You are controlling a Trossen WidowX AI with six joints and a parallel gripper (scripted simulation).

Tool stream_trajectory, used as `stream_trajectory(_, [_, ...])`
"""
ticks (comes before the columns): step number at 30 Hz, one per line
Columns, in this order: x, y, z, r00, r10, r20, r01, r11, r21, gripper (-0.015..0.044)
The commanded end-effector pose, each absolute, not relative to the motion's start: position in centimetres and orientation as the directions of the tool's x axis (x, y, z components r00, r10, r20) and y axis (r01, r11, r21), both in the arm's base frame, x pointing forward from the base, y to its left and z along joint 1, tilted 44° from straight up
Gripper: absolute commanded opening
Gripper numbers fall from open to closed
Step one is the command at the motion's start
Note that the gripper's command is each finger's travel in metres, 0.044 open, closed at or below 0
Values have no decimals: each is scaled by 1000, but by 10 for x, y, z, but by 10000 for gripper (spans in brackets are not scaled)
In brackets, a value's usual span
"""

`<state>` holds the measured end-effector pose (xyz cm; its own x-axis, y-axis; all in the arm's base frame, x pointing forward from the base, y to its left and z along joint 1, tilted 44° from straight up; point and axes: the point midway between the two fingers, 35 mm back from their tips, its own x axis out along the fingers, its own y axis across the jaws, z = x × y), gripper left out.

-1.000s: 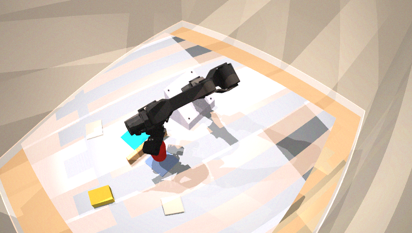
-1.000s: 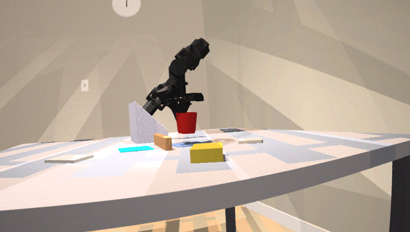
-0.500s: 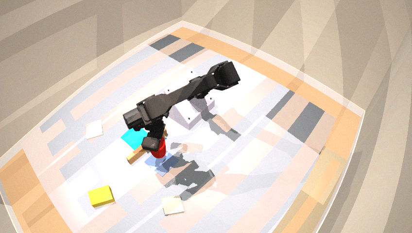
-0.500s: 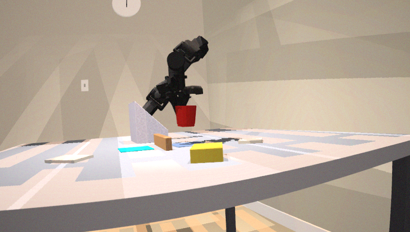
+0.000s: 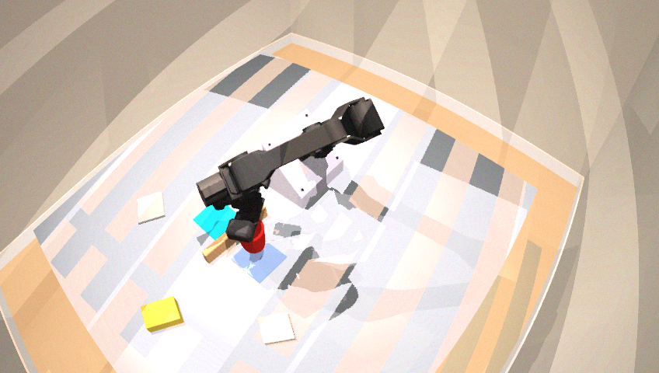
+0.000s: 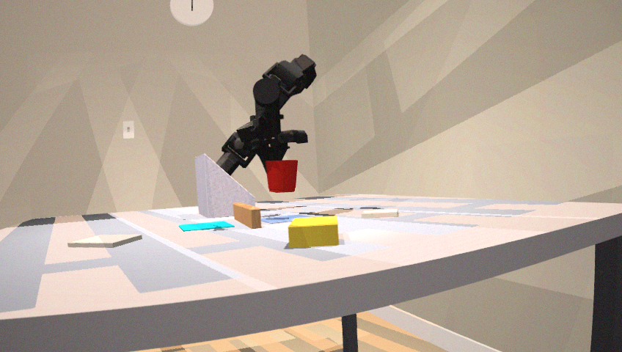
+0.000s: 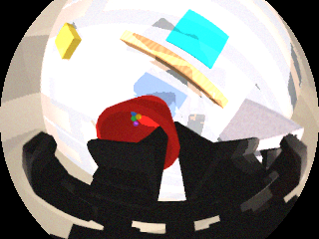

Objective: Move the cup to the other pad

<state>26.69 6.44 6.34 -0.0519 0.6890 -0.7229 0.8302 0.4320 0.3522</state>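
The red cup (image 5: 254, 243) (image 6: 282, 176) (image 7: 114, 119) hangs upright in the air, above the table. Several small coloured marbles (image 7: 135, 119) lie inside it in the wrist view. My gripper (image 7: 170, 125) is shut on the cup's wall at the rim, with one finger inside the cup. The blue pad (image 5: 270, 263) (image 6: 279, 219) (image 7: 152, 85) lies below the cup. The cyan pad (image 5: 211, 221) (image 6: 206, 226) (image 7: 198, 39) lies on the other side of the wooden bar and carries nothing.
A wooden bar (image 5: 217, 249) (image 6: 246, 215) (image 7: 174, 64) stands between the two pads. A yellow block (image 5: 162, 314) (image 6: 313, 233) (image 7: 68, 41) and two flat white tiles, one (image 5: 151, 207) (image 6: 104, 240) beyond the cyan pad and one (image 5: 277, 328) (image 6: 379, 213) beyond the blue pad, lie farther out. A pale wedge-sided block (image 5: 295, 184) (image 6: 218, 191) (image 7: 260, 122) stands by the arm.
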Motion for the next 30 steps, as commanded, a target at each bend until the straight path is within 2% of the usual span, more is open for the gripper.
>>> stream_trajectory(1, [267,62,61,-52,688,-724,829,433,353,0])
stream_trajectory(30, [268,4,10,-49,681,-730,826,439,354,0])
